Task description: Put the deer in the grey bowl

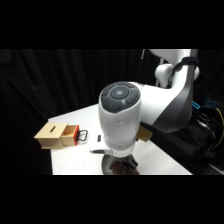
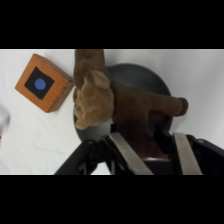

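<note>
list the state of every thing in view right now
small brown deer figure: held between the fingers, above the bowl
round grey bowl: upright under the deer
gripper: shut on the deer
orange-brown cube with blue dot: on the table beside the bowl
tan wooden box: on the table

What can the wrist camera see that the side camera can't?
Only the wrist view shows the orange-brown cube with its blue dot, and most of the brown deer held between the gripper fingers, over the grey bowl. Only the side view shows the tan wooden box and the white arm, which hides part of the deer. Both show the white table and part of the bowl.
</note>
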Robot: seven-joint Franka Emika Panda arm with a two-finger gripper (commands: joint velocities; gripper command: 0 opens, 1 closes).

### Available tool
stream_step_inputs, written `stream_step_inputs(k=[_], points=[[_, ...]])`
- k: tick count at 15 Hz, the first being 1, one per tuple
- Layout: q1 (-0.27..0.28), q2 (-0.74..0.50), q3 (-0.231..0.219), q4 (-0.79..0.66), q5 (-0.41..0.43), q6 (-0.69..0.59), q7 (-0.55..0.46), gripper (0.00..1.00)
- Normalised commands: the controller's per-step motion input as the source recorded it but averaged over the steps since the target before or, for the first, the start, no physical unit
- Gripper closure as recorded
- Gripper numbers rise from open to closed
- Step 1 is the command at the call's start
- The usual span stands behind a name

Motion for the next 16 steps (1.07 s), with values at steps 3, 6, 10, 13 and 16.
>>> stream_step_inputs(k=[3,6,10,13,16], points=[[0.003,0.12,-0.065,0.22,-0.113,-0.11,0.05,0.00],[0.014,0.04,-0.048,0.16,-0.133,-0.13,0.07,0.00],[0.017,-0.22,-0.029,0.03,-0.146,-0.27,0.09,0.00],[-0.013,-0.39,0.015,-0.01,-0.104,-0.38,0.09,0.00],[-0.074,-0.37,0.042,0.01,-0.066,-0.33,0.09,0.00]])
